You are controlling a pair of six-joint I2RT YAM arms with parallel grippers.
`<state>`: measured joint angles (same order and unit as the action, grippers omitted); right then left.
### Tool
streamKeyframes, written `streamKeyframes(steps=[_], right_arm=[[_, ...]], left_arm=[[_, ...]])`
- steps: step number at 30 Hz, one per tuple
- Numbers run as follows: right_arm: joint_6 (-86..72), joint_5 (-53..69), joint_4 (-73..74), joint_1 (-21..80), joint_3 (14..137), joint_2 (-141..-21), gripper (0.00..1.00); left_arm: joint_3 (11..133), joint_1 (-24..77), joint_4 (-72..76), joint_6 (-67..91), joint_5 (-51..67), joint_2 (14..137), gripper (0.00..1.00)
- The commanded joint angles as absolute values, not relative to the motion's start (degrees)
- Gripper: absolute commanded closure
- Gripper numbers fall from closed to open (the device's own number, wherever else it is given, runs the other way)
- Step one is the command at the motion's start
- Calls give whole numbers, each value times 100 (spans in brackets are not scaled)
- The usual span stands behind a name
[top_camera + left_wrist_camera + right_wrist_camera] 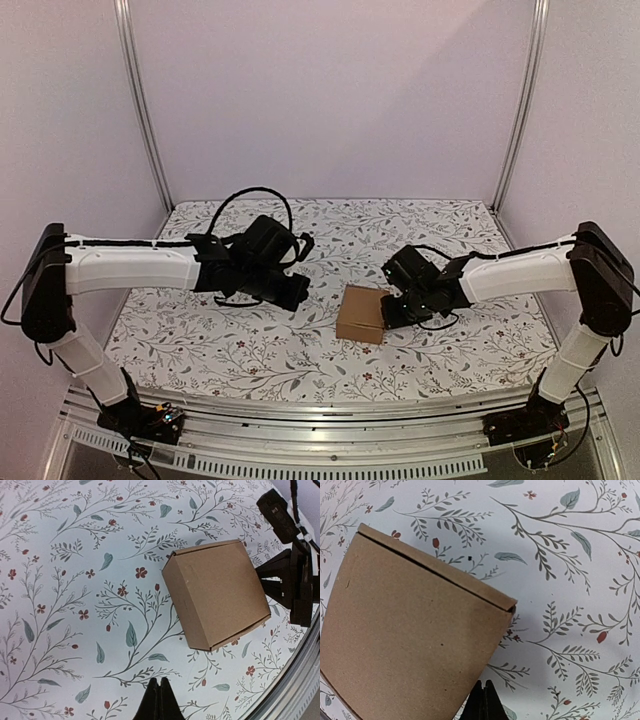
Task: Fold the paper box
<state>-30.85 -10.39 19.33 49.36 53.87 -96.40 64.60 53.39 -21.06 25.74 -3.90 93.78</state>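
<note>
The paper box is a closed, flat brown carton lying on the flowered table, lid down. It also shows in the left wrist view and fills the left of the right wrist view. My right gripper is shut and empty, its tips right beside the box's right edge. My left gripper is shut and empty, its tips a short way from the box, with bare table between.
The flowered tablecloth covers the table. Metal frame posts stand at the back corners, with plain walls around. A metal rail runs along the near edge. The right arm's black wrist shows in the left wrist view.
</note>
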Motion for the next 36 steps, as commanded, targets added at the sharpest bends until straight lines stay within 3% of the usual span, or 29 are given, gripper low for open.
streamKeyframes(steps=[1, 10, 13, 16, 21, 23, 27, 31, 36], right_arm=[[-3110, -667, 1692, 5006, 5847, -10087, 100], [-3076, -423, 1725, 5002, 6355, -10494, 100], [-2920, -631, 1955, 4929, 6431, -10425, 92], [-2763, -865, 2097, 4817, 6419, -10233, 71], [-2477, -1227, 2240, 4668, 6348, -9687, 43], [-2379, -1303, 2320, 4555, 6352, -9503, 34], [-2118, -1448, 2493, 4314, 6342, -9066, 3], [-1870, -1533, 2666, 4004, 6313, -8625, 1], [-1698, -1829, 2958, 3611, 6280, -8056, 1]], left_arm=[[6173, 5142, -2129, 2604, -545, 8963, 100], [5504, 4804, -2092, 2590, -675, 8270, 100], [5356, 4700, -2068, 2606, -709, 8049, 100], [5281, 4606, -2069, 2643, -774, 7860, 100], [5268, 4465, -2220, 2680, -959, 7560, 74], [5301, 4408, -2296, 2714, -1036, 7439, 56], [5634, 4250, -2561, 2828, -1122, 7348, 24], [6098, 4085, -2968, 2746, -1159, 7340, 1], [6580, 3658, -3524, 2727, -994, 7286, 1]])
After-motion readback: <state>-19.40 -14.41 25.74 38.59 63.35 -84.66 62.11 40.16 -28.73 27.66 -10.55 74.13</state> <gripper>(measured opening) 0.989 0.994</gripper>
